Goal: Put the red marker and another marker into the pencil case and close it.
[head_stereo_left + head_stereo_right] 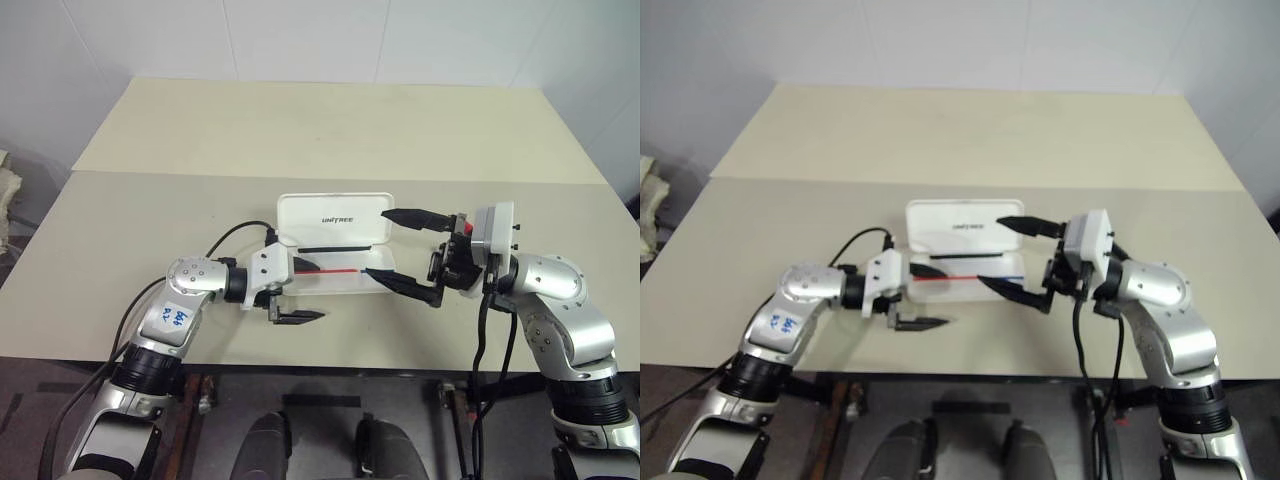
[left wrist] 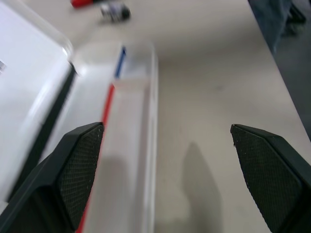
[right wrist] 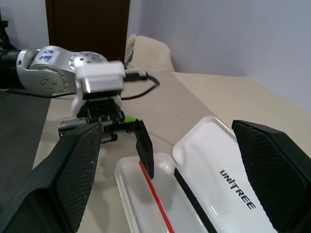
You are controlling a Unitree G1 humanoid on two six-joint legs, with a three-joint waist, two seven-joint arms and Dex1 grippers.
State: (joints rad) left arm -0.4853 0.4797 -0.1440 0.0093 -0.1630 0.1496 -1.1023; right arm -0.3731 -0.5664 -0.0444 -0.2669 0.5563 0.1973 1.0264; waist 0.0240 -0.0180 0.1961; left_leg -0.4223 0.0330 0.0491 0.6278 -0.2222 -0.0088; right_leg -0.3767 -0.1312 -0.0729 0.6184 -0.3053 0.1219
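Note:
The white pencil case (image 1: 335, 218) lies open mid-table, its lid folded back and its tray (image 1: 345, 280) showing red and blue stripes. My left gripper (image 1: 300, 292) is open at the tray's left end, with one finger (image 2: 80, 160) over the tray and the other over the bare table in front. My right gripper (image 1: 405, 250) stands open and empty over the case's right end. A red and dark piece (image 2: 83, 2) past that end looks like the red marker, mostly hidden. A lime-green bit (image 3: 129, 120), seemingly the other marker, shows at the left gripper's base. I cannot tell whether it lies in the tray.
The case rests on the near cream table (image 1: 120, 240), and a second table (image 1: 330, 120) adjoins behind it. A black cable (image 1: 235, 232) loops from my left wrist over the tabletop. The table's front edge runs close below both grippers.

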